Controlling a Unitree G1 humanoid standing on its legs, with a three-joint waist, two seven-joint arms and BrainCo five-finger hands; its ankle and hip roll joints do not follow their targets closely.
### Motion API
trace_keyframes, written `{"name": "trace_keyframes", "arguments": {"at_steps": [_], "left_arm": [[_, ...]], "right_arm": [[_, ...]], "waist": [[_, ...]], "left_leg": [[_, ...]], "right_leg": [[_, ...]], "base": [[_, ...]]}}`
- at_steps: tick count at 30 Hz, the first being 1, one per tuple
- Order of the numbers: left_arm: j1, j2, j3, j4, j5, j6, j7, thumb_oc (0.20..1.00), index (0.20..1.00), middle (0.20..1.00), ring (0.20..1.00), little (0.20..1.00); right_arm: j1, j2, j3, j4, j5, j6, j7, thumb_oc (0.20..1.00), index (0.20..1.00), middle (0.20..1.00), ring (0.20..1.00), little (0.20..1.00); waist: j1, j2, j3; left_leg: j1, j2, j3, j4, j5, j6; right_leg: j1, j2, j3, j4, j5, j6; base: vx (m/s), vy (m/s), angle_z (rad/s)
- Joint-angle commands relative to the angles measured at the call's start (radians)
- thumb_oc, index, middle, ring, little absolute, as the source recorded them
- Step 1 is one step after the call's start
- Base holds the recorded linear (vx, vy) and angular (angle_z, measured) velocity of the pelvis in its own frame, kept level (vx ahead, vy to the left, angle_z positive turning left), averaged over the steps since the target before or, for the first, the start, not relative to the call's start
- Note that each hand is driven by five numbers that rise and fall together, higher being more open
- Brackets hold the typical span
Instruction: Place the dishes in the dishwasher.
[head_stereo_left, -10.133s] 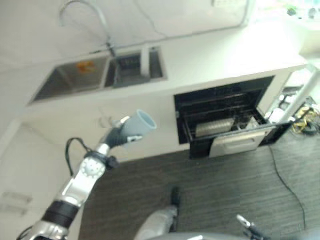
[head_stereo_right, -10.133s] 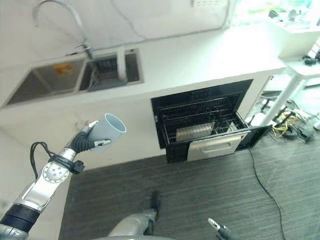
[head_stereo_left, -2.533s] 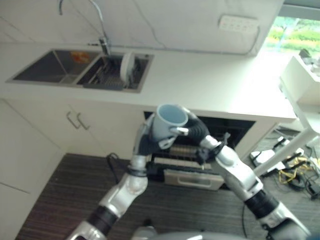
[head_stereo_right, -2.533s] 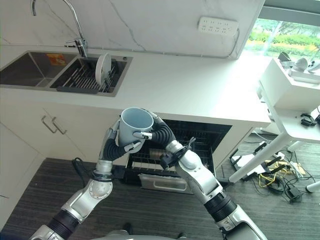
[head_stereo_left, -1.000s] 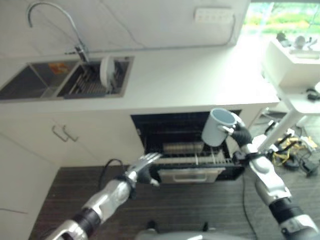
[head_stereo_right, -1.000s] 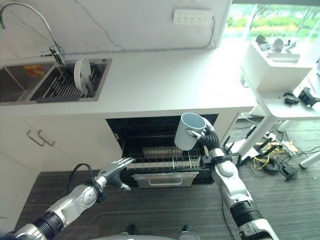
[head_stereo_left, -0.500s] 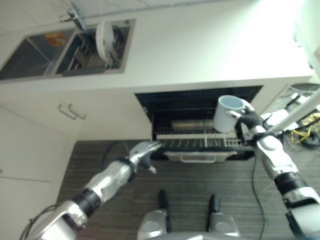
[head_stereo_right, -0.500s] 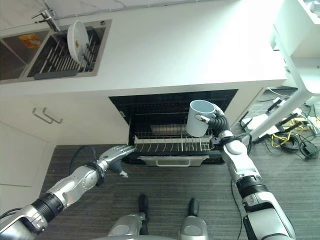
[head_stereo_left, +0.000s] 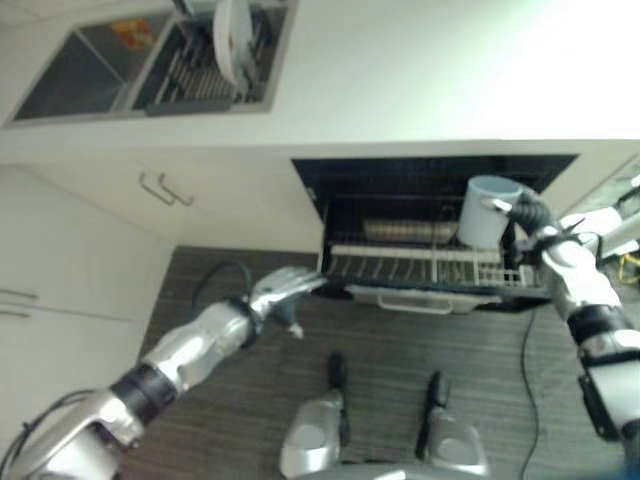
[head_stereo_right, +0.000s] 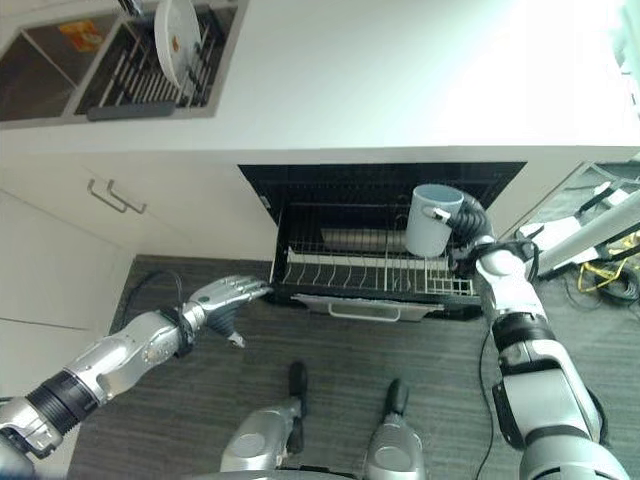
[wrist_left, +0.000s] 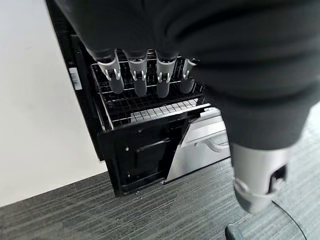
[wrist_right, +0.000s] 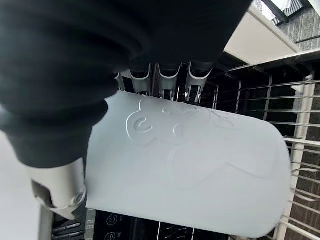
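Note:
A pale blue cup (head_stereo_right: 432, 222) hangs upright over the right part of the pulled-out wire rack (head_stereo_right: 340, 272) of the open dishwasher. My right hand (head_stereo_right: 470, 224) is shut on its side; in the right wrist view the fingers (wrist_right: 160, 80) curl round the cup (wrist_right: 185, 165). My left hand (head_stereo_right: 228, 293) is open and holds nothing, low by the rack's front left corner, with straight fingers (wrist_left: 136, 80) pointing at the rack (wrist_left: 150, 105). A white plate (head_stereo_right: 178, 28) stands on edge in the sink's drainer. A metal vessel (head_stereo_right: 350, 240) lies at the back of the rack.
A silver drawer front with a handle (head_stereo_right: 365, 310) sits under the rack. The white counter (head_stereo_right: 400, 90) runs above the dishwasher, with the double sink (head_stereo_right: 60, 70) at its left end. Cupboard handles (head_stereo_right: 115, 197) are at the left. A white table leg and cables (head_stereo_right: 600, 250) are at the right.
My right hand has taken the cup from my left hand and risen to just over the rack. The left hand has let go of the cup, opened and moved to the rack's left front. The camera has shifted.

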Motion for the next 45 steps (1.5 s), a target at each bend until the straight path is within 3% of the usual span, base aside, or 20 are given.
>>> {"name": "trace_keyframes", "arguments": {"at_steps": [1, 9, 21, 31, 41, 42, 45], "left_arm": [[-0.074, 0.053, -0.037, -0.031, -0.049, -0.009, 0.024, 1.0, 1.0, 1.0, 1.0, 1.0], [-0.149, 0.069, -0.071, -0.053, -0.088, 0.029, 0.053, 1.0, 1.0, 1.0, 1.0, 1.0], [-0.158, 0.06, -0.099, -0.075, -0.051, 0.068, 0.105, 1.0, 1.0, 1.0, 1.0, 1.0], [-0.197, 0.053, -0.1, -0.104, -0.045, 0.105, 0.102, 1.0, 1.0, 1.0, 1.0, 1.0], [-0.225, 0.052, -0.093, -0.098, -0.043, 0.11, 0.103, 1.0, 1.0, 1.0, 1.0, 1.0], [-0.224, 0.053, -0.09, -0.101, -0.042, 0.109, 0.099, 1.0, 1.0, 1.0, 1.0, 1.0], [-0.214, 0.057, -0.085, -0.11, -0.039, 0.108, 0.096, 1.0, 1.0, 1.0, 1.0, 1.0]], "right_arm": [[-0.137, -0.05, 0.015, 0.034, 0.009, -0.038, -0.017, 0.2, 0.2, 0.2, 0.2, 0.2], [-0.197, -0.054, 0.016, 0.139, 0.02, -0.068, -0.018, 0.2, 0.2, 0.2, 0.2, 0.2], [-0.233, -0.009, 0.012, 0.172, -0.008, -0.061, -0.06, 0.2, 0.2, 0.2, 0.2, 0.2], [-0.246, 0.023, 0.022, 0.23, -0.038, -0.038, -0.126, 0.2, 0.2, 0.2, 0.2, 0.2], [-0.251, 0.041, 0.033, 0.257, -0.071, -0.058, -0.171, 0.2, 0.2, 0.2, 0.2, 0.2], [-0.252, 0.038, 0.034, 0.253, -0.071, -0.053, -0.182, 1.0, 1.0, 1.0, 1.0, 1.0], [-0.258, 0.03, 0.029, 0.249, -0.083, -0.066, -0.214, 1.0, 1.0, 1.0, 1.0, 1.0]], "waist": [[0.035, -0.031, -0.017], [0.048, -0.017, 0.04], [0.049, -0.012, 0.072], [0.05, 0.005, 0.073], [0.046, 0.017, 0.073], [0.046, 0.018, 0.073], [0.046, 0.02, 0.073]], "left_leg": [[0.004, -0.015, -0.01, 0.029, -0.094, -0.002], [-0.128, -0.024, -0.027, 0.209, -0.123, 0.009], [-0.208, -0.027, -0.02, 0.325, -0.158, 0.023], [-0.275, -0.036, -0.009, 0.347, -0.15, 0.032], [-0.312, -0.03, 0.016, 0.341, -0.14, 0.03], [-0.313, -0.03, 0.017, 0.341, -0.14, 0.03], [-0.312, -0.028, 0.02, 0.341, -0.139, 0.029]], "right_leg": [[-0.068, -0.059, 0.079, 0.155, -0.129, 0.051], [-0.205, -0.07, 0.077, 0.39, -0.209, 0.011], [-0.298, -0.069, 0.075, 0.544, -0.264, -0.015], [-0.38, -0.076, 0.085, 0.59, -0.262, -0.014], [-0.43, -0.081, 0.092, 0.582, -0.24, -0.007], [-0.432, -0.082, 0.092, 0.582, -0.24, -0.007], [-0.433, -0.083, 0.091, 0.583, -0.24, -0.007]], "base": [[-0.15, 0.021, 0.02], [-0.09, 0.0, 0.05], [-0.02, -0.024, 0.0], [-0.06, 0.018, 0.0], [-0.06, 0.014, -0.01], [-0.04, 0.005, 0.0], [0.0, 0.0, 0.0]]}}
